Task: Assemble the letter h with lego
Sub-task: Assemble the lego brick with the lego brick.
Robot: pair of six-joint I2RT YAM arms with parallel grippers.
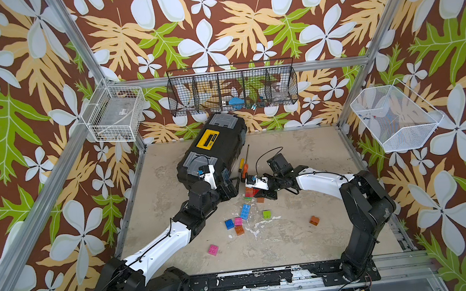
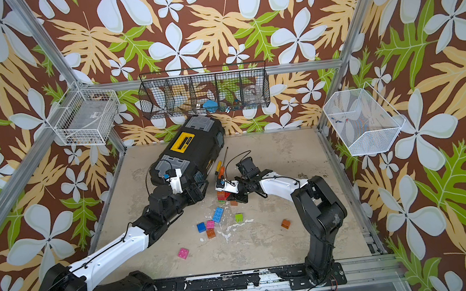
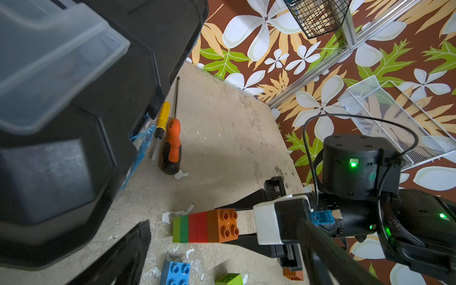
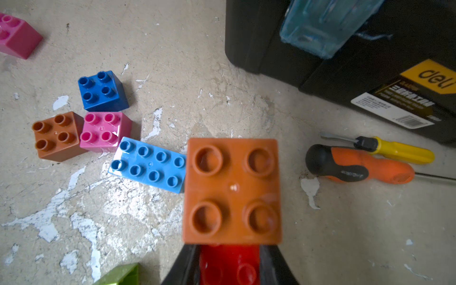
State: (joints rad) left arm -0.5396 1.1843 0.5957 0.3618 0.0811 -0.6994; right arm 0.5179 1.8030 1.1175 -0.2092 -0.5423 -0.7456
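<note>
Right claw: I have the right claw (image 3: 223,225) clamped down narrow on the stack (image 3: 197,227). Its two black fingers (image 3: 251,203) press opposite sides of the red brick.
Stack: four bricks joined in a row, lime, green, red and orange. It stands upright with the orange studs facing up, so that studded orange face (image 4: 232,190) fills much of my right wrist view. I cannot tell whether the stack rests on the table (image 1: 303,174) or hangs just over it.
Left claw: the left claw (image 1: 231,183) has its jaws spread wide with nothing between them. Its tips are near the stack and apart from it.
Loose lego: a long light-blue brick (image 4: 148,164) lies just beside the stack. A blue square (image 4: 102,91), a pink square (image 4: 104,130) and an orange-brown square (image 4: 58,135) sit packed close at its far end. A lime brick (image 1: 266,214) is near them. One orange brick (image 1: 313,220) and one pink brick (image 1: 213,250) lie well apart from the rest.
Build so far: only that one short column is joined, and every other brick lies single.
Edges: the black toolbox (image 1: 211,151) crowds the left claw on its far side. An orange-handled screwdriver (image 3: 171,145) and a yellow-handled screwdriver (image 3: 162,118) lie side by side between the toolbox and the right claw.
Open room: I see bare table past the right arm toward the far right corner, and more along the near edge.
</note>
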